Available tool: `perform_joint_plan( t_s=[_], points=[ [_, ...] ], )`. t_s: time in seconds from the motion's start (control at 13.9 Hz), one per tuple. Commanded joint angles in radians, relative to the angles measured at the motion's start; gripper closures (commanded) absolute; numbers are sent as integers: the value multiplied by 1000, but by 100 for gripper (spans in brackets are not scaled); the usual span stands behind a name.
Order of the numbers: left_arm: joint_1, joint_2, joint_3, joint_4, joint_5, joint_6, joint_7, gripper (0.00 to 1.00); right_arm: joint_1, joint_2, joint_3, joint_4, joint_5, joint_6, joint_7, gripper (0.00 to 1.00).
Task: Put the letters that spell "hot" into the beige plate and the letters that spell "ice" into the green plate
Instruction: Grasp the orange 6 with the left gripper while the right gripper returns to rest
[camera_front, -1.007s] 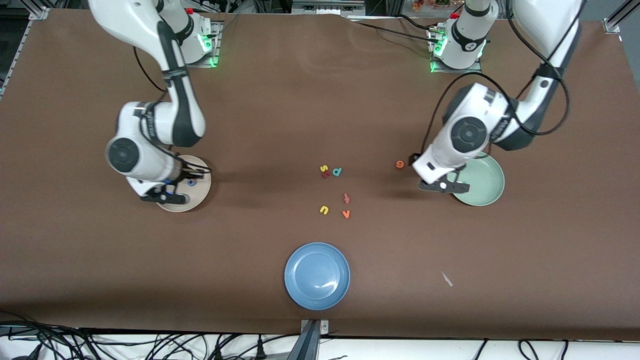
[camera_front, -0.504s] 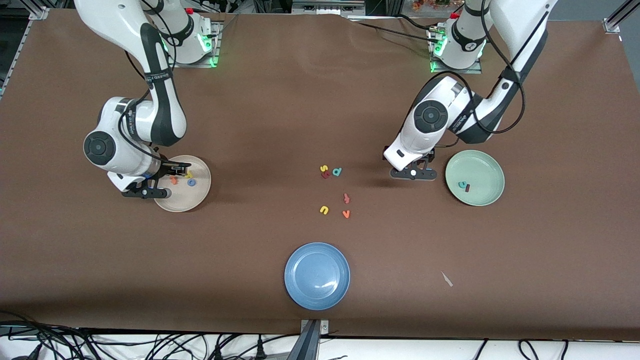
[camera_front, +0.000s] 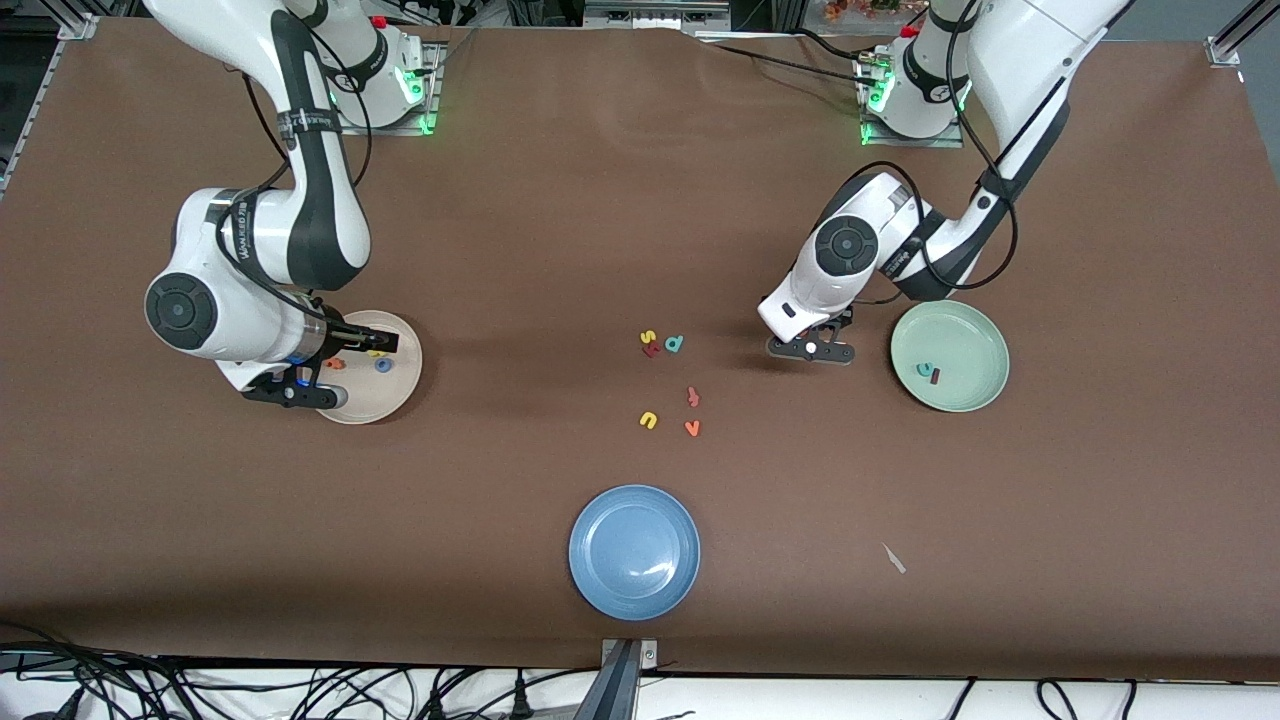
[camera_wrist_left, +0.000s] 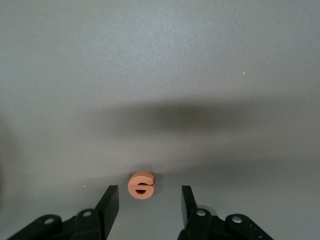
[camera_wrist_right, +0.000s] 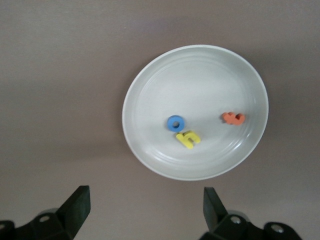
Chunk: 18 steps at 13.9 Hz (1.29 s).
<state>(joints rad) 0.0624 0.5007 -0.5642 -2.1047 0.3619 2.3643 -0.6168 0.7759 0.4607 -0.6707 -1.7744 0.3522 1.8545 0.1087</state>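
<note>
Already 3 letters (camera_wrist_right: 188, 138) lie in the beige plate (camera_wrist_right: 150, 80), right tool (camera_wrist_right: 145, 202) released; left tool (camera_wrist_left: 150, 202) straddles orange e (camera_wrist_left: 141, 185).

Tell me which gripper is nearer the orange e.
Left. The left gripper is down over the orange e, fingers straddling it; the right gripper hangs by the beige plate.

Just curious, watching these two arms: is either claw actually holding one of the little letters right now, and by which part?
No. The left gripper stands open around the orange e on the table, not touching it. The right gripper, open, holds nothing above the beige plate.
</note>
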Motion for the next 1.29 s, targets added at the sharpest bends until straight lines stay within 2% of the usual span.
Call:
perform_joint_plan(
  t_s=[0.0,0.36,0.5,0.65,0.72,0.79,0.86,1.08,1.15,1.22],
  points=[
    [14,7,-3,-17,58,32,-20,43,-1,4,2,97,10,-113,48,0],
    [22,31,-2,-43,97,72,-47,44,0,-5,0,202,13,-257,45,0],
    [25,41,-2,-55,109,111,-61,44,20,-4,3,216,5,-265,52,0],
    [25,42,0,-58,115,112,-64,44,-21,-49,25,213,2,-262,52,0],
    [25,45,0,-58,135,113,-67,45,-117,-89,118,202,-2,-255,45,0],
    [25,45,0,-57,141,116,-75,45,-230,-143,245,181,-56,-245,42,0],
    [25,45,0,-57,143,116,-77,48,-295,-193,316,138,-118,-226,39,0],
    [28,45,0,-57,146,116,-77,78,-468,-385,549,-8,-313,-118,40,0],
    [28,44,0,-57,146,115,-77,84,-515,-433,580,-19,-317,-112,37,0],
    [30,41,-2,-57,146,115,-78,90,-533,-468,583,-19,-314,-118,36,0]
  ],
)
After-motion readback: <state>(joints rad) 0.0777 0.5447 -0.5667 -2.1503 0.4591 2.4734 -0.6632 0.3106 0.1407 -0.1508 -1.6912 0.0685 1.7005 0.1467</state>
